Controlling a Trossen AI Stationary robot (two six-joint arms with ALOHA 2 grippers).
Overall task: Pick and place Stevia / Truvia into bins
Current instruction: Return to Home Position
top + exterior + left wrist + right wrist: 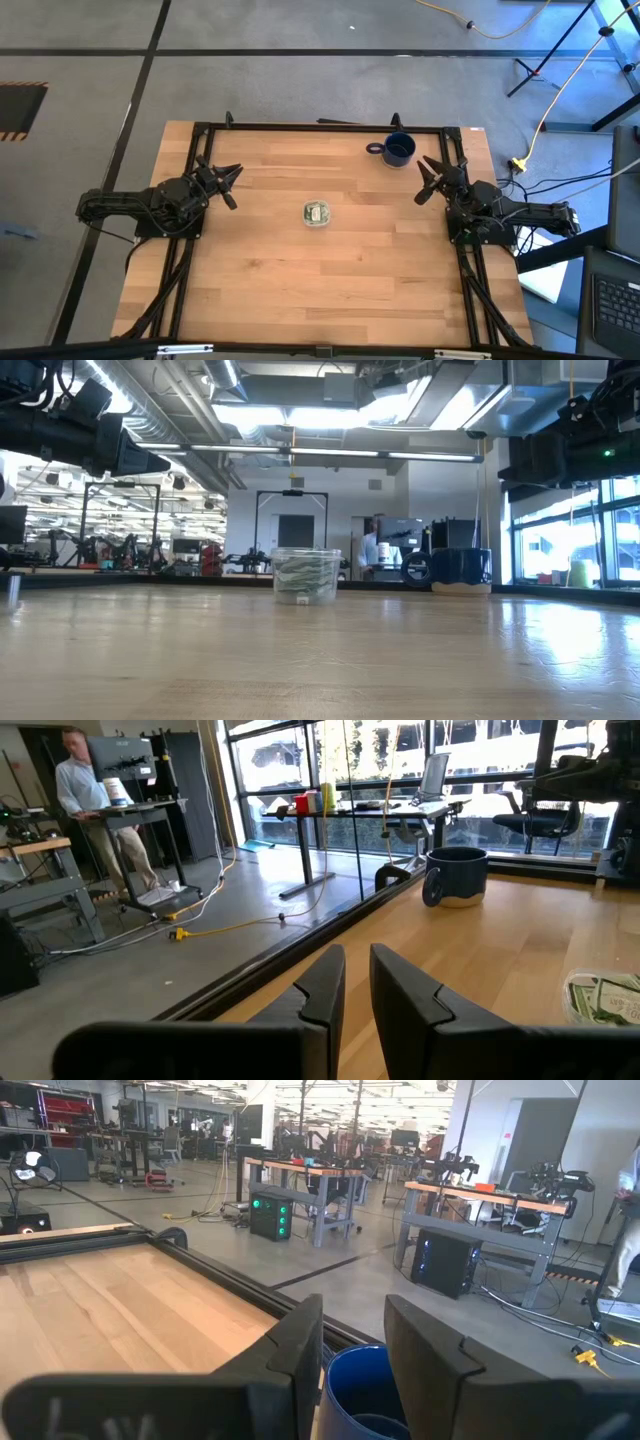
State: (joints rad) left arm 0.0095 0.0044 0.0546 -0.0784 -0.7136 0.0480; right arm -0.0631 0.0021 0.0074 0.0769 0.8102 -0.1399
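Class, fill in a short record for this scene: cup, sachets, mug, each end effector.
Clear cup: upright, centre of table
Sachets: inside the cup; none seen loose
Blue mug: far edge of table
Left end effector: open, empty, raised at the left side
Right end effector: open, empty, raised near the mug

Packet-filled clear cup [317, 214], table centre

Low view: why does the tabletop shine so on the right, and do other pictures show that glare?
Low view: window light at the right mirrors off the table, and ceiling lamps glare overhead. High view: the wood is evenly lit, no glare. Left wrist view: bright windows behind the blue mug, faint sheen on the wood.
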